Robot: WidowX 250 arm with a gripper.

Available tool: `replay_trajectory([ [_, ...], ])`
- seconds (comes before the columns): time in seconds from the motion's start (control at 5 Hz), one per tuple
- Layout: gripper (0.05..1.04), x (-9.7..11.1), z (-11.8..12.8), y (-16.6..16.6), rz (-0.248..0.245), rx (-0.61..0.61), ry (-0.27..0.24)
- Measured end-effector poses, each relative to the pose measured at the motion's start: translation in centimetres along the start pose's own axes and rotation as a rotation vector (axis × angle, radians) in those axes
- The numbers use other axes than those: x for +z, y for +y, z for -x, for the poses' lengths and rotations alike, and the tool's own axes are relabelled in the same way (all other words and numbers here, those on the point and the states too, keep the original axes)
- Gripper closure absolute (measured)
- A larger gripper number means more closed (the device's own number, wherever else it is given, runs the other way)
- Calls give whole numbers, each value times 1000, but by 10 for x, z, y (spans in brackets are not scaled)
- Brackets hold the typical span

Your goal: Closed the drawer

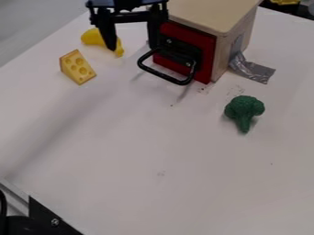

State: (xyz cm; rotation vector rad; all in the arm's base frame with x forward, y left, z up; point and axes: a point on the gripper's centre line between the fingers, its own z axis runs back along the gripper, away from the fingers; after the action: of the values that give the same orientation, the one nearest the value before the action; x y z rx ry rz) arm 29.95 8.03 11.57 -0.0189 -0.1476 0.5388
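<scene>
- The gripper (132, 48) has its fingers (108, 34) set wide apart.
- The red drawer (205, 54), front against its wooden box (211, 13), is just right of the fingers in view; its black handle (164, 75) reaches below them.
- Cheese wedge (77, 67): left of and below the fingers.
- Yellow toy (94, 37): beside the left-hand one.
- Green broccoli (244, 109): well apart, lower right on the counter (165, 170).

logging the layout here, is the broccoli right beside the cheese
No, the broccoli sits to the right of the drawer handle in the picture, while the cheese sits to its left.
</scene>
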Motion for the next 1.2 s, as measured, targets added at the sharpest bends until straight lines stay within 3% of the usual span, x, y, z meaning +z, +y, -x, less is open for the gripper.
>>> replay_trajectory([
  [0.2,85,15,27,7,-33,-53,-73],
  [0.4,85,15,46,9,-85,-76,-130],
  [0.8,85,23,47,-11,-206,-86,-85],
  [1.0,85,33,39,-23,-220,-65,-20],
  [1.2,85,43,28,-31,-198,-30,10],
])
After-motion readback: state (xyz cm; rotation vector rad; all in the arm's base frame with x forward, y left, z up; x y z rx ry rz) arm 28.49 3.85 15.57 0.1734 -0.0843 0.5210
